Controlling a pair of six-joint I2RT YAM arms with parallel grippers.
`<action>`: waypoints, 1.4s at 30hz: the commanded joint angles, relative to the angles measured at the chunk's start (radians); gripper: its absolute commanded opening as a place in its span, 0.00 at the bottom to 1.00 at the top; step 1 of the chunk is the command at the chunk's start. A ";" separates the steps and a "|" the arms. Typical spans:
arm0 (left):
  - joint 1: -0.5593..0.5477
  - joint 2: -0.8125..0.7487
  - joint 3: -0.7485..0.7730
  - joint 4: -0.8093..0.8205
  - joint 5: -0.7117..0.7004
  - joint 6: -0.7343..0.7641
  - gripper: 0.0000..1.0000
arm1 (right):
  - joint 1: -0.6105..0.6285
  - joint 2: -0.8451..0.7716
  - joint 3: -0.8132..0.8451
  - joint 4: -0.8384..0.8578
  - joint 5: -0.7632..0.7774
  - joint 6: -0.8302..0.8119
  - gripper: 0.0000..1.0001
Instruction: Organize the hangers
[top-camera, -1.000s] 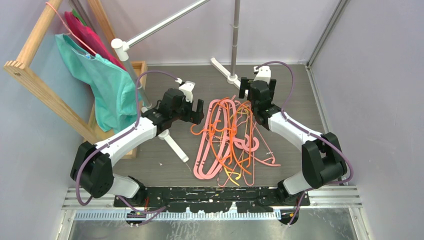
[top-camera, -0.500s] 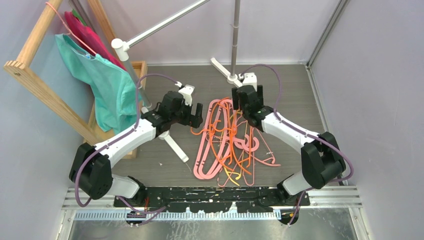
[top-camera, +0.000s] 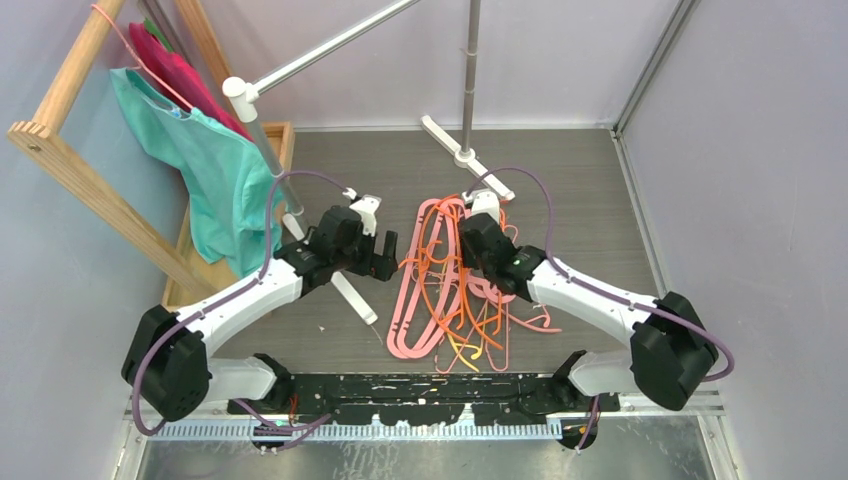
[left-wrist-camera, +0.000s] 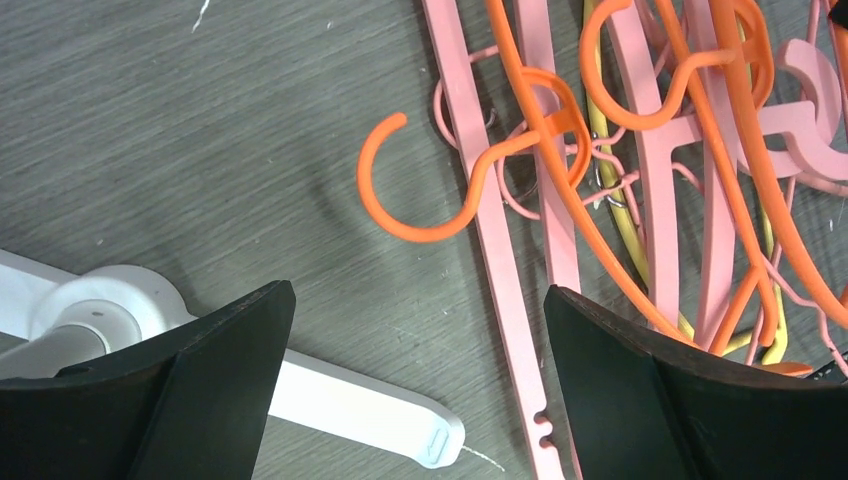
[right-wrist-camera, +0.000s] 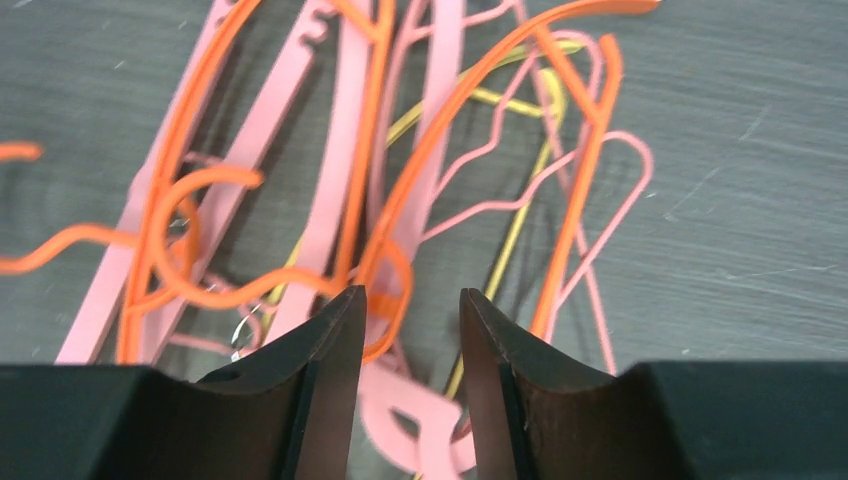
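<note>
The hangers (top-camera: 455, 280) lay tangled on the table (top-camera: 600, 200); the left claw (left-wrist-camera: 418, 290) gaped wide beside them; the right claw (right-wrist-camera: 410, 292), narrowly parted, hovered above the tangle. Lifting one hanger could drag interlocked neighbours along.

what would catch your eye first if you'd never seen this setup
The tangled heap of pink, orange and yellow hangers in the middle of the table, with the left gripper spread wide at its left edge and the right gripper narrowly open right over the tangle. After that, the teal garment hanging on the wooden rack at the far left.
</note>
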 joint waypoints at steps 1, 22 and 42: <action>-0.007 -0.049 -0.026 0.021 -0.008 -0.032 0.99 | 0.092 -0.042 -0.016 -0.064 -0.021 0.082 0.44; -0.007 -0.112 -0.124 0.041 -0.016 -0.065 0.98 | 0.232 -0.032 -0.135 -0.141 -0.028 0.248 0.12; -0.008 -0.084 -0.138 0.078 -0.017 -0.057 0.98 | 0.234 -0.167 0.237 -0.263 -0.007 0.088 0.01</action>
